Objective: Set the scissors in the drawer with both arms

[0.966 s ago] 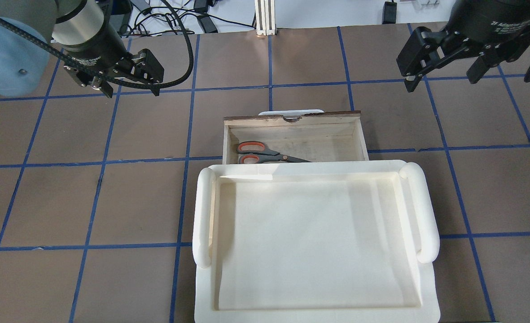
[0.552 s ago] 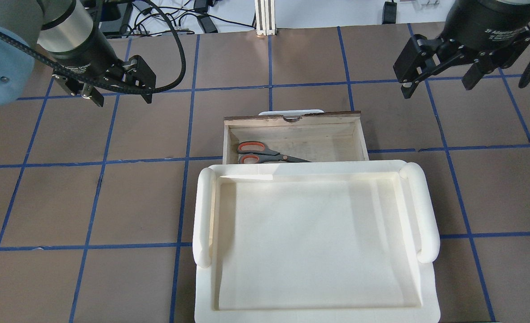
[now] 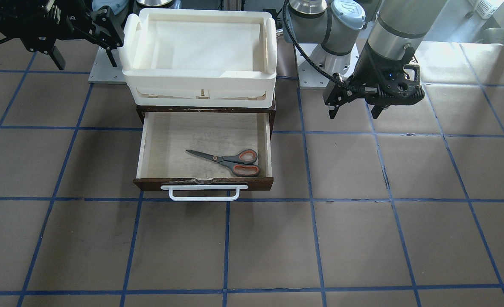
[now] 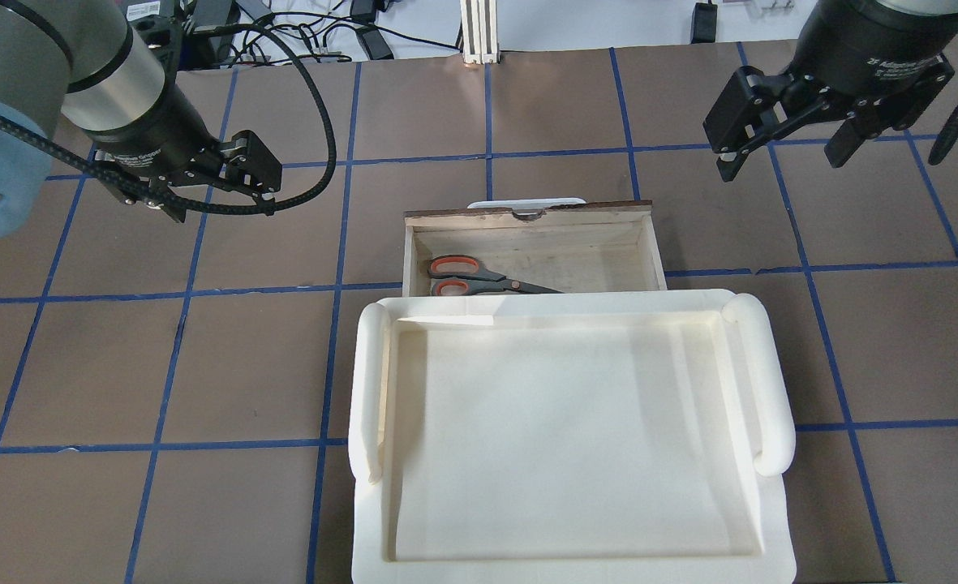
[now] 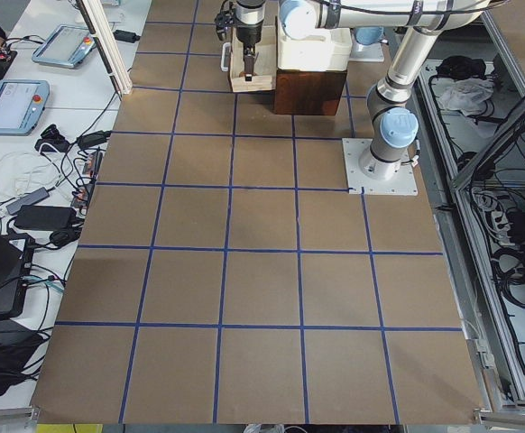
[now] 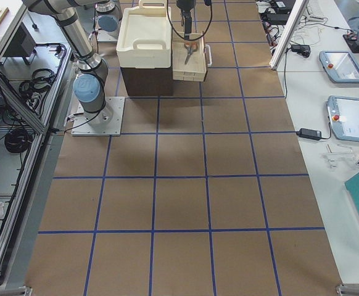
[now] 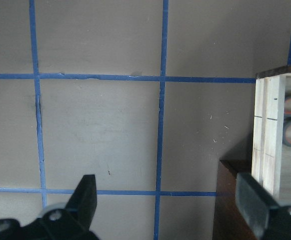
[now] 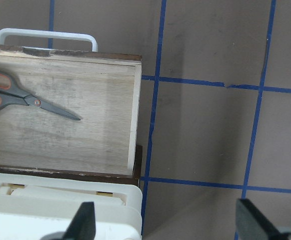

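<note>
- The drawer point(image 3: 141, 149) stands pulled out from a dark brown cabinet point(image 3: 273, 115). Its white bar handle point(image 3: 204, 192) faces away from the robot.
- A white plastic bin point(image 3: 198, 87) sits on top of the cabinet. In the overhead view the bin's rim point(image 4: 762, 381) covers the rear part of the drawer.
- The scissors point(image 3: 230, 160) lie flat on the pale wood floor inside the drawer. No gripper touches them.
- The scissors' blades are closed. The orange-lined handle loops lie near the drawer's front wall, toward the side wall on the robot's left. The tips point toward the robot's right and slightly back toward the cabinet.
- The left gripper point(image 4: 223, 203) hangs above the table point(image 3: 362, 234) on the robot's left of the drawer, well apart from it. Its fingers point(image 7: 83, 195) are spread wide with nothing between them. The left wrist view shows bare table between them, with the drawer's side wall at the frame's right edge.
- The right gripper point(image 4: 783, 162) hangs above the table on the robot's right of the drawer, also apart from it. Its jaws are spread and empty. The right wrist view looks down on the drawer's right side wall, the scissors point(image 8: 25, 97) and a corner of the bin.
</note>
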Controlling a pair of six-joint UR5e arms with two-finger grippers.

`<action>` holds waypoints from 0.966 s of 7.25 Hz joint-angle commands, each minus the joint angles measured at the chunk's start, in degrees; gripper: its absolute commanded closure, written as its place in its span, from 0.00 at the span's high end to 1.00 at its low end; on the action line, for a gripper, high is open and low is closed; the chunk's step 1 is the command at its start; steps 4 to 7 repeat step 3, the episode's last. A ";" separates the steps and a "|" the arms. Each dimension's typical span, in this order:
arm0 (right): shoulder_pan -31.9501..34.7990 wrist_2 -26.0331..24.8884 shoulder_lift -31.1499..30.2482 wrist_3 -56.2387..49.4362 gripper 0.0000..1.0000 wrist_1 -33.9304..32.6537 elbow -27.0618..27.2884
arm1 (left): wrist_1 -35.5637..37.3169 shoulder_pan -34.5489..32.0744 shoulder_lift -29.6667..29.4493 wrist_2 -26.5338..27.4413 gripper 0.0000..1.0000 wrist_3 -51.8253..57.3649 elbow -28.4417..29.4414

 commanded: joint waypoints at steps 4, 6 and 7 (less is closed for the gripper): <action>0.01 -0.20 0.03 -0.16 1.00 0.80 0.11 | 0.20 0.14 0.09 -0.01 1.00 -0.01 -0.15; 0.01 -0.20 0.03 -0.16 1.00 0.80 0.11 | 0.20 0.14 0.09 -0.01 1.00 -0.01 -0.15; 0.01 -0.20 0.03 -0.16 1.00 0.80 0.11 | 0.20 0.14 0.09 -0.01 1.00 -0.01 -0.15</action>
